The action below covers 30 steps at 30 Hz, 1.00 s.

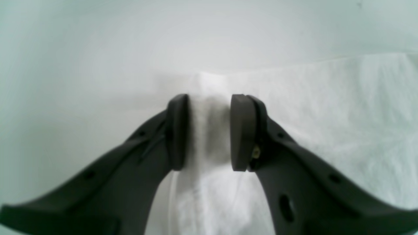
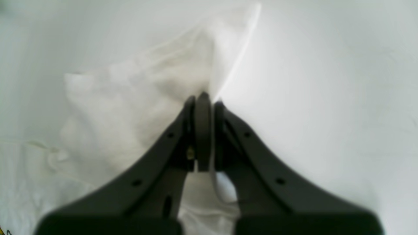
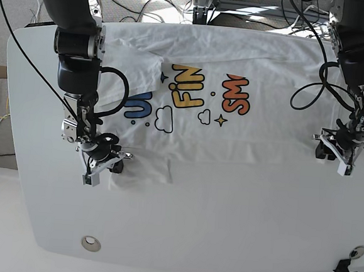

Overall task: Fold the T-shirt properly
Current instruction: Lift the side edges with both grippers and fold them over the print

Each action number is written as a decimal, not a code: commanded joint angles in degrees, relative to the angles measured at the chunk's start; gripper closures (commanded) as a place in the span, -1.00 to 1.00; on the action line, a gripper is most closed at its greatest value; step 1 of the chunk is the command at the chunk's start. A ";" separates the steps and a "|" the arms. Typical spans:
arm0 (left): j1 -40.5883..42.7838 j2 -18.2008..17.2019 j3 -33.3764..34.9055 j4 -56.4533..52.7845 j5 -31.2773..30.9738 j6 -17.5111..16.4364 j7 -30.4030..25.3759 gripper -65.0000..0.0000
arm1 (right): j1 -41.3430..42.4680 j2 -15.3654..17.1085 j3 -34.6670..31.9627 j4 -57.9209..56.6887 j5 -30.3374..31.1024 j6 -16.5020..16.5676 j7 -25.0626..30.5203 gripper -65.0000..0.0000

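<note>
In the left wrist view, the left gripper (image 1: 209, 132) stands with its jaws apart, a bunched ridge of the white T-shirt (image 1: 326, 107) between the pads but not pinched; cloth spreads to one side, bare pale surface (image 1: 81, 49) to the other. The right wrist view shows the right gripper (image 2: 204, 130) clamped tight on a thin edge of the T-shirt (image 2: 130, 107), the fabric rising crumpled beyond the fingertips. Only the base view shows the whole layout: the T-shirt (image 3: 237, 71) lies spread along the far edge of the white surface (image 3: 225, 234), its near part folded over so the blue, yellow and orange lettering is cut off, with the right gripper (image 3: 104, 161) at its near corner on the picture's left and the left gripper (image 3: 337, 150) at its edge on the picture's right.
</note>
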 commanded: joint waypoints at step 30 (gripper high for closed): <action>16.18 0.35 -6.28 31.04 0.19 -0.50 1.24 1.00 | -22.85 4.00 8.34 59.79 0.02 -0.18 -33.55 1.00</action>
